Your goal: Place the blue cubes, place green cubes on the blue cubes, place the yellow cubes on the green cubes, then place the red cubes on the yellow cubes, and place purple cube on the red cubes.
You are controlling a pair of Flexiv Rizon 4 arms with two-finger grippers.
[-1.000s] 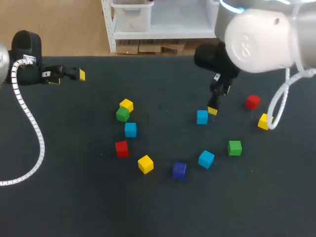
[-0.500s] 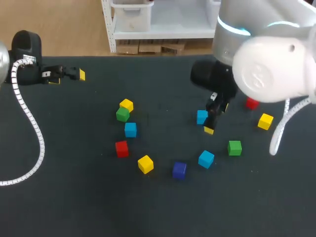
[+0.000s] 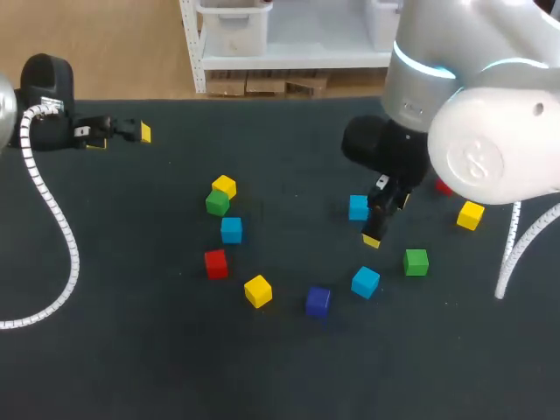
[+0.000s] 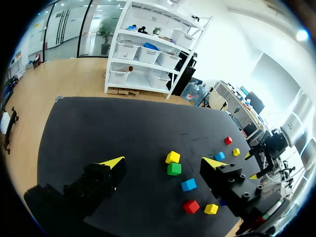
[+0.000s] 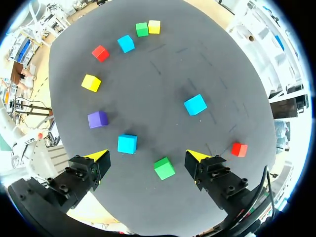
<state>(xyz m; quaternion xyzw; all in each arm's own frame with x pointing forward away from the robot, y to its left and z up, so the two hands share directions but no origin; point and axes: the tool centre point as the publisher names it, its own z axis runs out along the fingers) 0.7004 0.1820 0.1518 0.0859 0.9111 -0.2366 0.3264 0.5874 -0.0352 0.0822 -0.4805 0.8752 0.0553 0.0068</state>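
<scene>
Step 1 looks to be in hand: setting out the blue cubes as bases. Nothing is stacked yet; all 11 cubes lie singly on the table (image 3: 131, 350).

Places are given relative to the purple cube (image 3: 318, 301):
- Blue cube A (image 3: 365, 282) sits just beside it, on the R-arm side.
- Blue cube B (image 3: 358, 207) is farther back on the same side.
- Blue cube C (image 3: 231, 229) is back and toward the L-arm side, well apart.
- Green cube (image 3: 416, 262) lies beyond A, away from the purple cube, near A but not touching.

R gripper (image 3: 385, 220) hangs over the table behind the purple cube, between A and B. Its fingers are spread wide and it has hold of nothing. In its wrist view A and the green cube lie on the table ahead of the tips.

L gripper (image 3: 120, 137) is well away from the purple cube, at the table's far L side. It is also spread wide and has nothing in it.

Next, as I judge it:
- Commit to 1 blue cube; can't tell yet whether A or B is the target.
- Centre over it and square the fingers to 2 opposite faces.
- Descend, close, then carry it to a bare spot.
- If the target is A, watch the green cube; a wide finger could nudge it.
</scene>
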